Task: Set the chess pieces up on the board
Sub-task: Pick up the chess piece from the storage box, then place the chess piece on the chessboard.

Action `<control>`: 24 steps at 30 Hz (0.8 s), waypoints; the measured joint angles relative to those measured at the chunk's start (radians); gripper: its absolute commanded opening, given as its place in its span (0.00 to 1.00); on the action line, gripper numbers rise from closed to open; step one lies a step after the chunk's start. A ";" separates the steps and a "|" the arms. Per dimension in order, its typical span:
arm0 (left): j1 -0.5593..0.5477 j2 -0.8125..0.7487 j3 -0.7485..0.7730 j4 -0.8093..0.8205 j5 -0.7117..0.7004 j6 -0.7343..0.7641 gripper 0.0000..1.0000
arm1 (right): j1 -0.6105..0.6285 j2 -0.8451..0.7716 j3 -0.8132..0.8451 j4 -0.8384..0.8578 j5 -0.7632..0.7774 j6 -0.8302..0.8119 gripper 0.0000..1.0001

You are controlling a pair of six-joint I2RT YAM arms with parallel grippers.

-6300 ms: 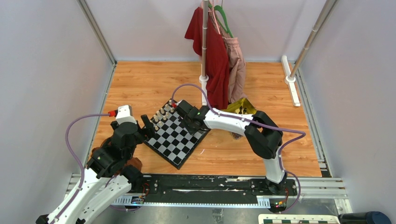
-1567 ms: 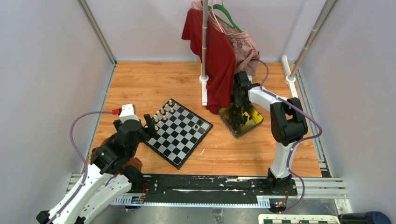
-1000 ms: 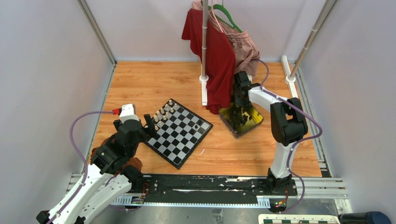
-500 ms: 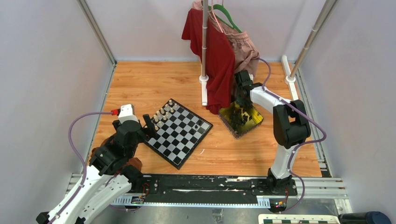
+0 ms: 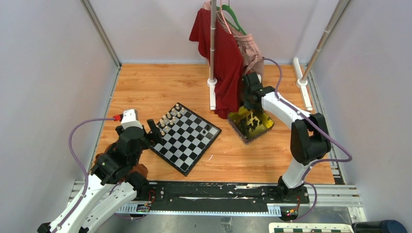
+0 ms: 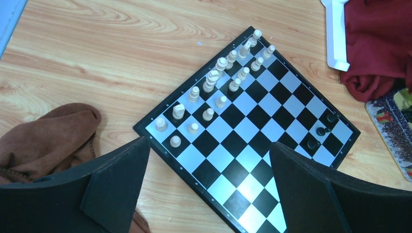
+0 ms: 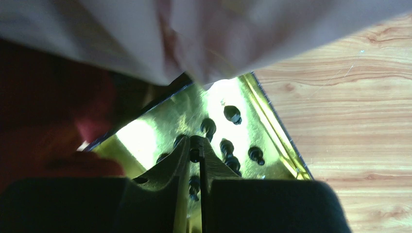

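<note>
The left hand [image 6: 208,145] hangs wide open, its fingers cutting off the near corner of the black-and-white checked board [image 6: 252,145] and a brown cloth [image 6: 43,141]. Cream chess pieces [image 6: 214,80] line its left edge, three black ones [image 6: 320,131] its right corner, with open wooden counter [image 6: 97,48] around. Farther, red and pale garments [image 7: 145,39] half hide the shiny gold tray [image 7: 218,94], where the right hand [image 7: 195,145] pinches a small black piece [image 7: 195,154].

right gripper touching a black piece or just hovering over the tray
Touching. The right wrist view shows the right gripper pinching a black piece between its fingertips.
</note>
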 measured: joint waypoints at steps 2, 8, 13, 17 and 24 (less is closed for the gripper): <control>0.000 0.001 0.000 0.000 0.000 0.000 1.00 | 0.034 -0.034 -0.006 -0.013 0.010 -0.010 0.00; 0.000 0.000 0.000 0.000 0.000 0.000 1.00 | 0.156 -0.132 -0.046 -0.061 0.040 -0.026 0.00; 0.000 -0.005 0.000 0.000 0.000 0.000 1.00 | 0.269 -0.206 -0.077 -0.100 0.064 -0.032 0.00; 0.000 -0.005 0.000 0.000 0.000 0.000 1.00 | 0.373 -0.256 -0.090 -0.130 0.091 -0.028 0.00; 0.000 -0.007 0.000 0.000 0.000 0.000 1.00 | 0.536 -0.278 -0.098 -0.167 0.120 0.000 0.00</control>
